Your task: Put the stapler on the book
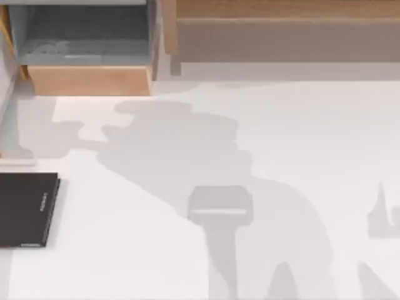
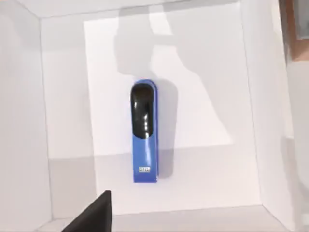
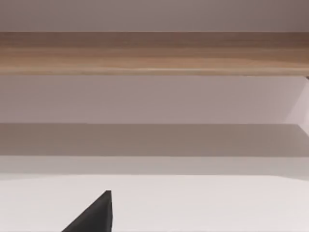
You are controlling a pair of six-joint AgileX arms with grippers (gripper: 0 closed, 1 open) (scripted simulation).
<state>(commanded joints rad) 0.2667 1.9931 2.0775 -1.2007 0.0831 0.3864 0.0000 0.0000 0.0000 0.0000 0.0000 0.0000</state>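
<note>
The book [image 1: 26,209], flat with a dark cover and pale lettering along one edge, lies at the left edge of the white table [image 1: 250,156].

At the table's far left corner stands an open wooden drawer [image 1: 87,80] with a grey inside. A long wooden shelf [image 1: 281,31] runs along the far edge to its right.

In the left wrist view, the stapler [image 2: 144,133], blue with a black top, lies flat on the floor of a white-walled box [image 2: 260,121]. A dark finger [image 2: 94,215] of the left gripper shows just short of the stapler, not touching it. Whether the fingers are open or closed cannot be told.

In the right wrist view, a dark finger [image 3: 94,215] of the right gripper hangs over the bare table, facing the shelf [image 3: 154,53]. Its finger spread cannot be told either.
</note>
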